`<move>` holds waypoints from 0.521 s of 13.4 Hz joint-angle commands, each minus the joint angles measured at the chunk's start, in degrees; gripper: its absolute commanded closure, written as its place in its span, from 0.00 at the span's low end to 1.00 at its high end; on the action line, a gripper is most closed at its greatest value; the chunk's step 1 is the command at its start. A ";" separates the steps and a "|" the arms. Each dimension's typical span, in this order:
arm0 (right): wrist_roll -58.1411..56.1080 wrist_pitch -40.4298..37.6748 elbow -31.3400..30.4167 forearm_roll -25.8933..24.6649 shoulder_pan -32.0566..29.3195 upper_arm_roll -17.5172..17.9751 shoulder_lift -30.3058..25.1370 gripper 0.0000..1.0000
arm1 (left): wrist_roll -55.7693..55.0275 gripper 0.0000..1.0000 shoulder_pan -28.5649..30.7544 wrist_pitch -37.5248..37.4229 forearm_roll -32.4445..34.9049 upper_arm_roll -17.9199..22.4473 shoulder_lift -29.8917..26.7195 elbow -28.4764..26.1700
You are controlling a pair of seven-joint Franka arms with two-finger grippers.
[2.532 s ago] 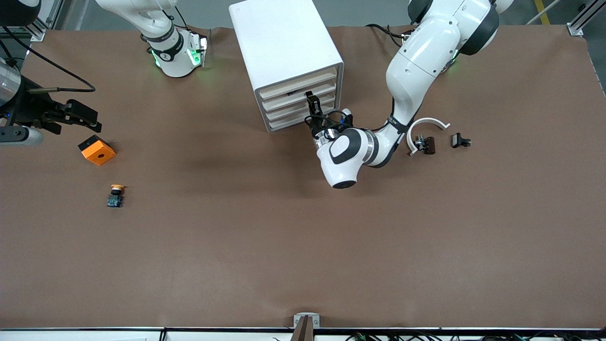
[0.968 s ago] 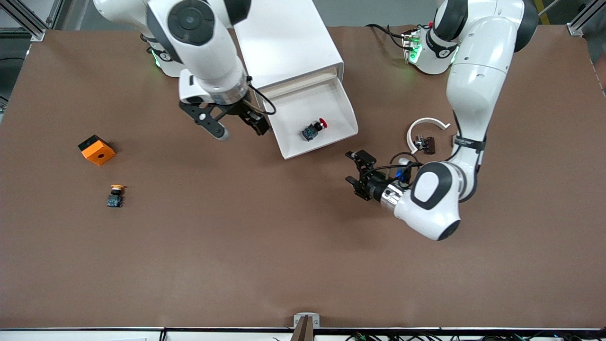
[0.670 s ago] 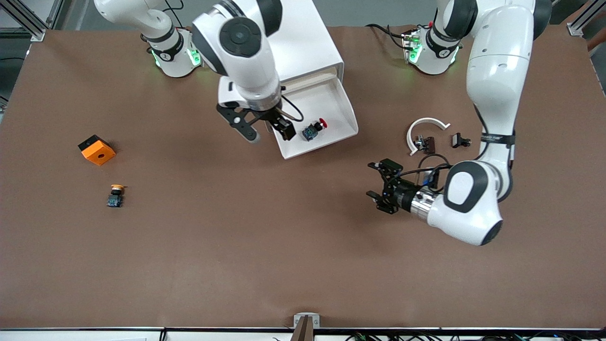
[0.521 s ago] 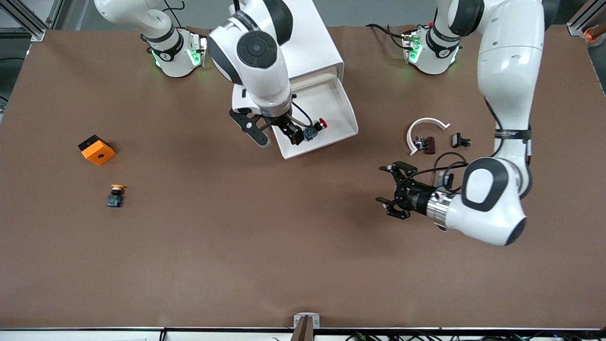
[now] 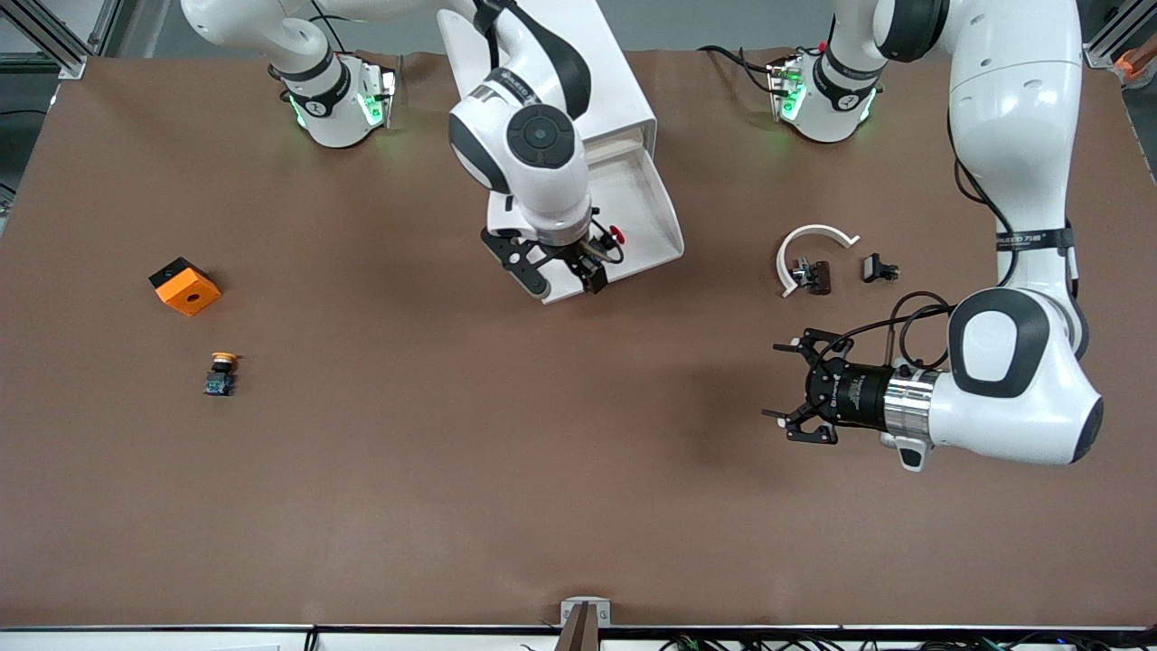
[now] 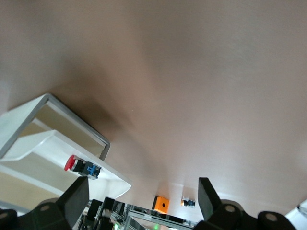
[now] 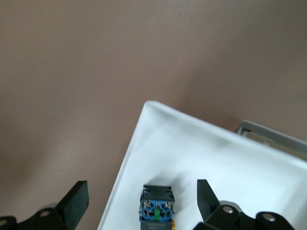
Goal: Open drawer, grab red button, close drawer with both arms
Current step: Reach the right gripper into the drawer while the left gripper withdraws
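The white cabinet (image 5: pixel 542 81) has an upper drawer (image 5: pixel 655 212) pulled open. The red-capped button (image 5: pixel 616 237) lies in the drawer; its black and blue body is mostly hidden under my right gripper in the front view. My right gripper (image 5: pixel 569 282) is open and hangs over the drawer's front part. In the right wrist view the button (image 7: pixel 156 207) sits between the open fingers of the right gripper (image 7: pixel 142 201), untouched. My left gripper (image 5: pixel 795 391) is open and empty over the bare table. The left wrist view shows the button (image 6: pixel 79 165) in the drawer (image 6: pixel 29 143).
An orange block with a hole (image 5: pixel 184 286) and a yellow-capped button (image 5: pixel 220 372) lie toward the right arm's end. A white curved piece (image 5: pixel 813 240) and two small black parts (image 5: pixel 811 274) (image 5: pixel 879 268) lie toward the left arm's end.
The drawer has been pulled open. My right gripper has swung in over the drawer to above the button. My left gripper has let go and drawn away toward the front camera.
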 commanded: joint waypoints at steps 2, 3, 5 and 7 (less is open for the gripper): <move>2.46 -0.35 0.48 0.69 2.38 -0.64 1.57 0.00 | 9.33 0.00 -2.29 0.79 8.72 0.58 -3.02 -0.90; 2.90 -0.09 0.57 0.69 2.83 -0.64 2.36 0.00 | 11.70 0.00 -2.99 1.57 11.79 0.58 -3.11 -0.90; 2.82 0.09 0.65 0.60 3.62 -0.64 3.07 0.00 | 16.71 0.00 -5.70 3.86 19.42 0.41 -3.72 -1.07; 2.73 0.18 0.74 0.78 3.62 -0.55 3.07 0.00 | 17.34 0.00 -8.08 4.31 24.19 0.40 -3.72 -1.07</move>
